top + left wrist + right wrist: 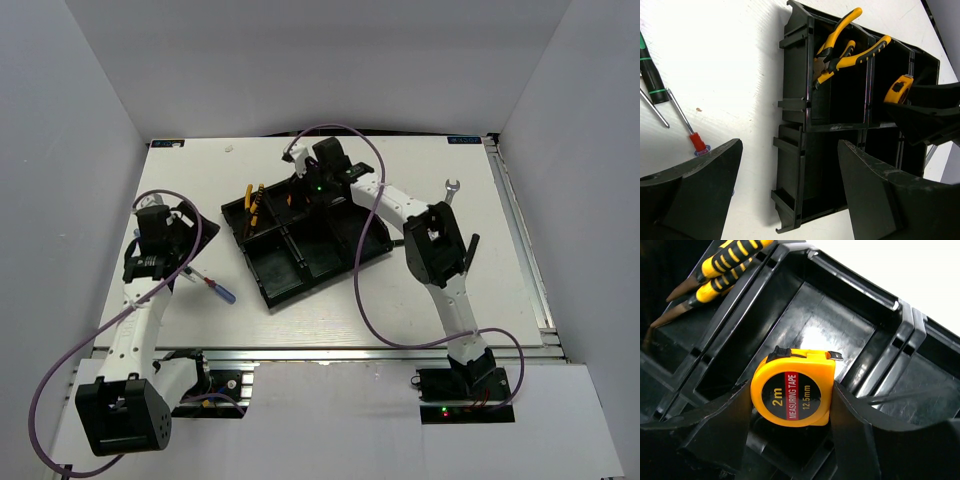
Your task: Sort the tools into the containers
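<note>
The black tray (262,285) lies angled at mid-table. Two yellow-handled pliers (253,205) rest in its far-left compartment, and show in the left wrist view (840,50). My right gripper (790,402) is shut on the round yellow tape measure (792,387) and holds it over the far middle compartment (805,325); the tape also shows in the left wrist view (897,89). My left gripper (790,185) is open and empty, above the table left of the tray (795,125). The red-blue screwdriver (215,287) lies near it. The silver wrench (452,190) lies to the right. The hammer is out of view.
A green-black tool (650,70) and thin metal shafts (680,112) lie on the white table left of the tray. A purple cable (365,290) loops over the tray's right side. Grey walls close in the left, right and back.
</note>
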`<action>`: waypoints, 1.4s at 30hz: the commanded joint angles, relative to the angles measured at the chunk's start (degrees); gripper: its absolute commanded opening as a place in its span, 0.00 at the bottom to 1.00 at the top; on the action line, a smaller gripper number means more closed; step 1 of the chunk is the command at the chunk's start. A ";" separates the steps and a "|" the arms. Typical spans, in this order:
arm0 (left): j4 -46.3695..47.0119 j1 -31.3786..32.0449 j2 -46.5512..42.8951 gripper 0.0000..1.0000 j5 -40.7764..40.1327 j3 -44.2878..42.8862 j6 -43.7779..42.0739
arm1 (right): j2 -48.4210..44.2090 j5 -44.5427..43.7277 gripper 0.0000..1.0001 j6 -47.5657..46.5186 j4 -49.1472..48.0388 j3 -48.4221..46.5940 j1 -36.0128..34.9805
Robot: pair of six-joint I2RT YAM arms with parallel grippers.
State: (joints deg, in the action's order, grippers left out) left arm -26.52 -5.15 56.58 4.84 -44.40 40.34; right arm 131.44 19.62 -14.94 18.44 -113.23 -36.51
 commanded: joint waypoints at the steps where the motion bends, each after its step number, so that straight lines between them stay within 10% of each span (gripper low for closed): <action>1: -2.04 -0.39 -2.00 0.88 -1.41 -0.16 0.62 | -0.31 -1.51 0.33 0.17 -6.30 -2.00 -0.57; 3: -2.39 -0.48 -1.82 0.87 -0.98 -0.07 0.79 | 0.22 -1.34 0.56 0.26 -6.40 -1.82 -0.75; 10: -4.67 -0.39 -1.12 0.85 -0.62 1.77 5.79 | -3.90 0.95 0.88 -0.70 -4.64 0.46 -0.75; 23: -13.64 -0.48 4.68 0.62 -3.61 1.86 13.45 | -31.65 30.64 0.89 -16.07 1.77 26.37 8.12; 42: -13.38 -0.48 24.80 0.68 -8.88 -2.71 9.94 | -48.20 31.62 0.89 -18.72 5.47 46.87 24.47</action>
State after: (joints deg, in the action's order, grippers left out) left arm -40.80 -5.21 80.27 -2.68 -45.12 51.42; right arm 85.78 49.67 -33.06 23.92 -66.81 -13.23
